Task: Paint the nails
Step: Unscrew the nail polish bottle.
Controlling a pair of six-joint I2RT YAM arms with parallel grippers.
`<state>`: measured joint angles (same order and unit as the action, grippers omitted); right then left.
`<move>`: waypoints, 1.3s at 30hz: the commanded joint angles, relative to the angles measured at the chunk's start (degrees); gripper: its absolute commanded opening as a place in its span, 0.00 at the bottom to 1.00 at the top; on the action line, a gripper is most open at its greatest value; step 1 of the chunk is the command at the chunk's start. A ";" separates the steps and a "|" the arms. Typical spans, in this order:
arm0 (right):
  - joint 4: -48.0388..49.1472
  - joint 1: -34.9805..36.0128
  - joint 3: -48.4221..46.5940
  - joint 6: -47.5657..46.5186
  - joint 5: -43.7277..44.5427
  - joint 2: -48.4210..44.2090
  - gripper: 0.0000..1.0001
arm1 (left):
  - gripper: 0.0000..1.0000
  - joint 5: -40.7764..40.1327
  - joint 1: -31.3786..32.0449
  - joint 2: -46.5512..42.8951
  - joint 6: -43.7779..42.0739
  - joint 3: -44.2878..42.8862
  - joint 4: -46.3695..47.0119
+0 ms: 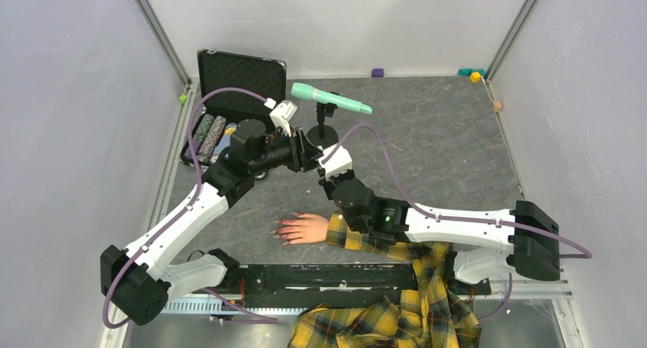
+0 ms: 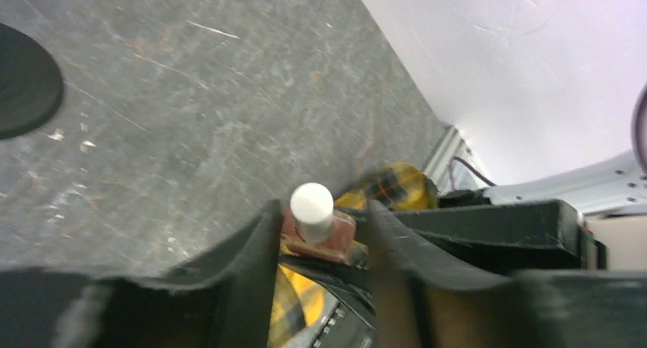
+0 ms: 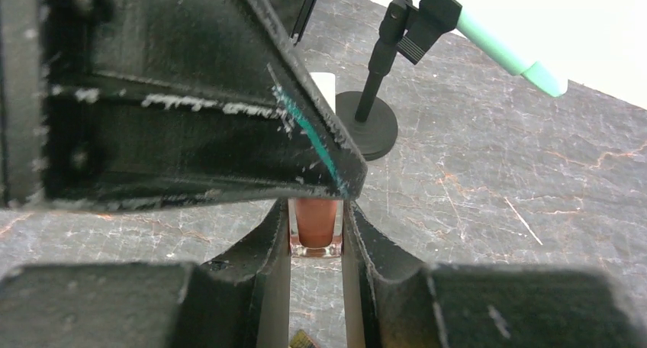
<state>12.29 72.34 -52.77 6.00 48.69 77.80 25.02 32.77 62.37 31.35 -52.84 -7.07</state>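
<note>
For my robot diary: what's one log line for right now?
right jaws: shut on bottle | left jaws: open around cap | cap: on

The left claw (image 1: 311, 154) and right claw (image 1: 326, 167) meet above the table (image 1: 450, 149); at their 6 o'clock lies the mannequin hand (image 1: 307, 228), nails (image 1: 281, 230) toward 9 o'clock.

I see the dark grey desk (image 1: 458, 149) carrying an open black case (image 1: 243, 77) far left, black round-based stand (image 1: 323, 136) centre, peach mannequin hand (image 1: 307, 228) near.

The left arm (image 1: 183, 222) and right arm (image 1: 458, 224) had white shells, black joints and purple cables (image 1: 229, 92); the black left hand (image 2: 324, 218) and right hand (image 3: 315, 218) had scuffed whitish edges.
</note>
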 commanded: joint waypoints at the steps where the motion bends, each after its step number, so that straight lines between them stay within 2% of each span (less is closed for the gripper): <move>1: 12.85 -0.35 1.90 -1.12 1.90 -5.47 0.00 | 0.63 6.41 1.43 -0.13 -0.53 0.07 -2.22; 4: 13.75 -0.39 3.72 -1.54 2.26 -6.90 0.00 | 0.89 6.81 1.43 -1.70 -0.65 0.83 -0.42; 6: 13.26 -0.44 3.97 -1.77 2.29 -7.54 0.00 | 0.98 6.51 1.47 -2.84 -0.85 1.31 0.45; 13: 11.04 -1.67 5.20 -0.34 2.89 -8.80 0.00 | 1.00 5.18 1.47 -7.61 -1.23 3.24 3.99; 19: 10.84 -5.44 8.30 2.17 -5.20 -12.54 0.00 | 1.00 3.44 1.41 -10.77 -1.78 4.40 5.47; 22: 10.37 -9.36 9.71 2.76 -16.66 -14.64 0.00 | 1.00 3.20 1.45 -12.19 -1.99 5.05 6.57; 25: 11.20 -15.61 11.67 5.67 -34.18 -17.03 0.00 | 1.00 4.15 1.42 -13.51 -2.04 5.70 8.67; 30: 16.14 -22.64 14.82 9.11 -58.10 -19.84 0.00 | 1.00 7.88 1.43 -15.08 -1.27 6.97 13.10; 33: 18.60 -24.28 15.24 10.97 -67.74 -19.94 0.00 | 1.00 10.18 1.42 -15.59 -0.31 7.96 16.16; 39: 25.13 -24.71 15.95 14.16 -78.69 -19.45 0.00 | 1.00 11.02 1.48 -15.51 0.40 8.19 17.27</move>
<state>28.56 47.88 -37.08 16.75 -16.80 59.07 33.71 33.95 47.40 31.29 -44.86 6.11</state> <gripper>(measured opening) 0.286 0.993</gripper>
